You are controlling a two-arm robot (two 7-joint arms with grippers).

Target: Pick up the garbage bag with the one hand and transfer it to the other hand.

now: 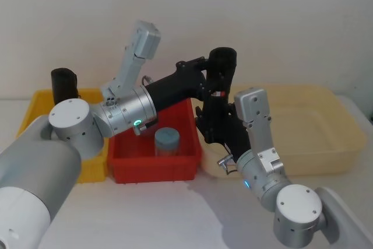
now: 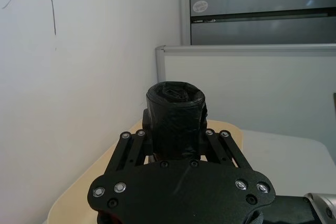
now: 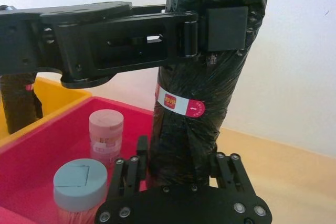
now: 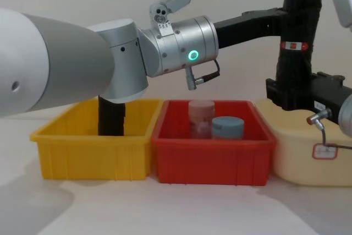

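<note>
The garbage bag (image 4: 300,31), a tall black roll with a red-and-white label band (image 3: 181,103), hangs upright in the air between the red bin and the cream tub. My left gripper (image 4: 286,17), on the silver wrist with the green ring light (image 4: 193,55), is shut on the roll's upper part; one pad (image 3: 226,22) presses its side. My right gripper (image 3: 181,163) is closing around the roll's lower end, its fingers (image 3: 137,156) still open on both sides. In the head view the roll (image 1: 223,62) stands between the left gripper (image 1: 213,83) and the right gripper (image 1: 214,125).
A yellow bin (image 4: 88,152) on the left holds another black roll (image 4: 111,116). The red bin (image 4: 209,158) holds a pink jar (image 4: 201,115) and a blue-lidded jar (image 4: 227,127). A large cream tub (image 1: 326,144) sits on the right, under my right arm.
</note>
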